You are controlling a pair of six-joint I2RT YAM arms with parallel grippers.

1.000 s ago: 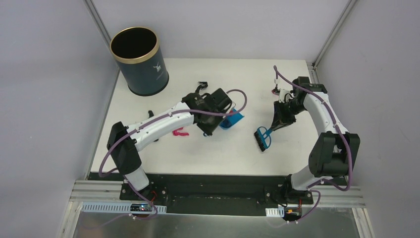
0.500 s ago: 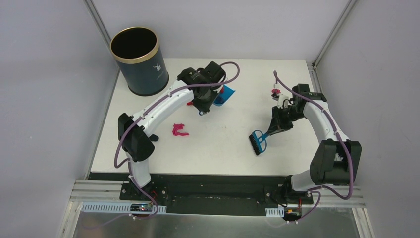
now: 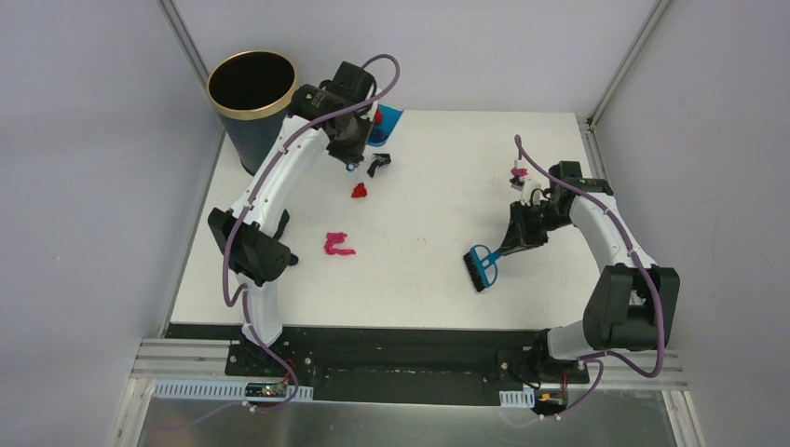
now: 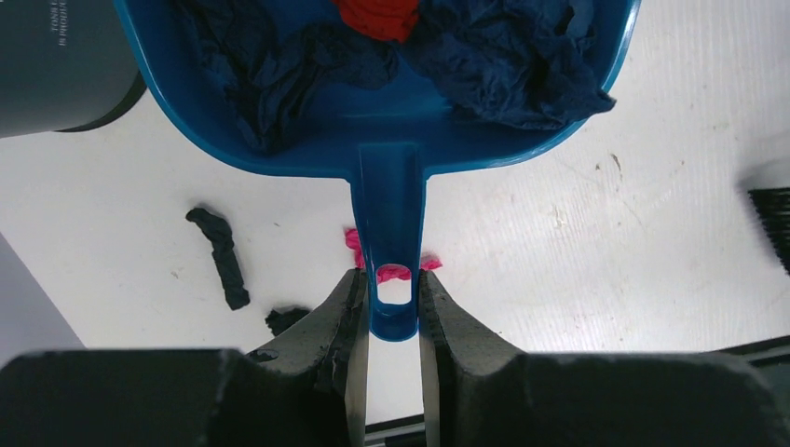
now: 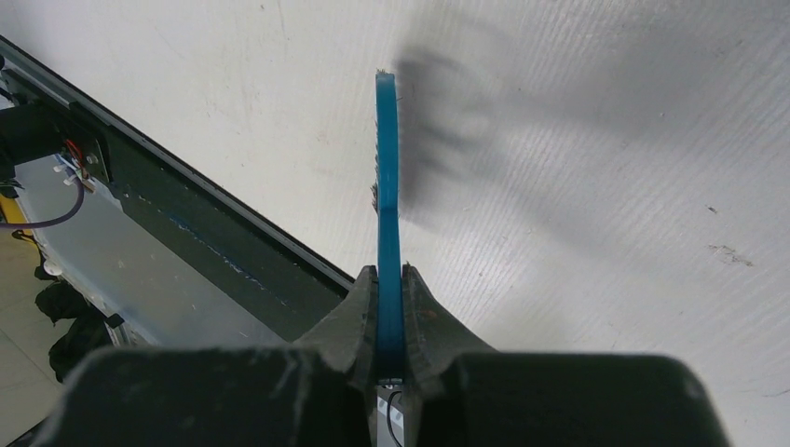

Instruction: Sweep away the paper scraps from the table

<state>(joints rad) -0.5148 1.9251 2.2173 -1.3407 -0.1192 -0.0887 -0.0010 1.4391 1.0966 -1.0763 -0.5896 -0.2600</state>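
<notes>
- Our left fingers point(image 4: 352, 326), clamped on the dustpan point(image 4: 391, 140) handle, hold it at the 12 o'clock edge of the table point(image 3: 438, 168), with the bin point(image 3: 256, 112) near at 10 o'clock.
- Our right fingers point(image 5: 359, 317) pinch the brush point(image 3: 483, 267) at 4 o'clock, with open table around it.
- The paper scraps point(image 3: 338, 245), magenta, red and black crumples, lie left of centre. Only the left wrist view shows us dark blue ones in the pan.

Magenta scrap point(image 3: 338, 245), red scrap point(image 3: 359, 191) and black scrap point(image 3: 377, 165) of crumpled paper, apart on the white table point(image 3: 447, 168).
</notes>
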